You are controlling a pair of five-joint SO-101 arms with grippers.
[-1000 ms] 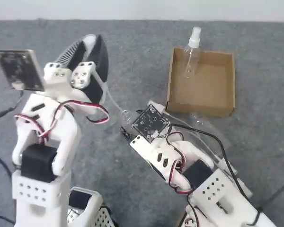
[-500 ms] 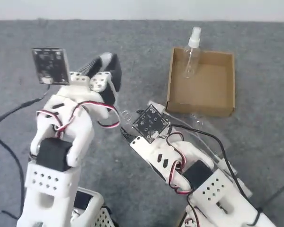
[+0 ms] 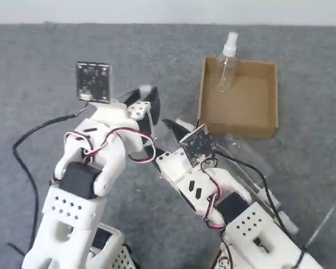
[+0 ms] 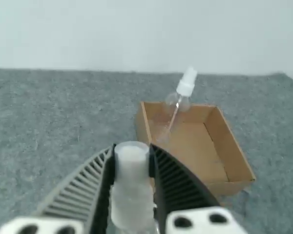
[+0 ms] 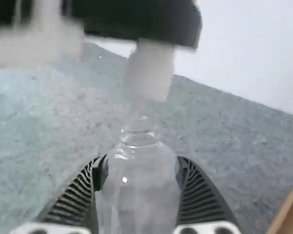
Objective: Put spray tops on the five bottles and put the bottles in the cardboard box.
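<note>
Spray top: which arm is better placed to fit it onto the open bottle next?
Left. The left jaws are shut on the spray top, which hangs just above the open neck of the bottle held in the right jaws; lowering it probably suffices.

Under me: grey fuzzy mat (image 3: 33,67) spread L to R, front to back, w/ a pale plain wall (image 3: 157,10) along its far edge

White arms (image 3: 73,208), black servos (image 3: 78,179), ribbed black left gripper (image 4: 132,148).
</note>
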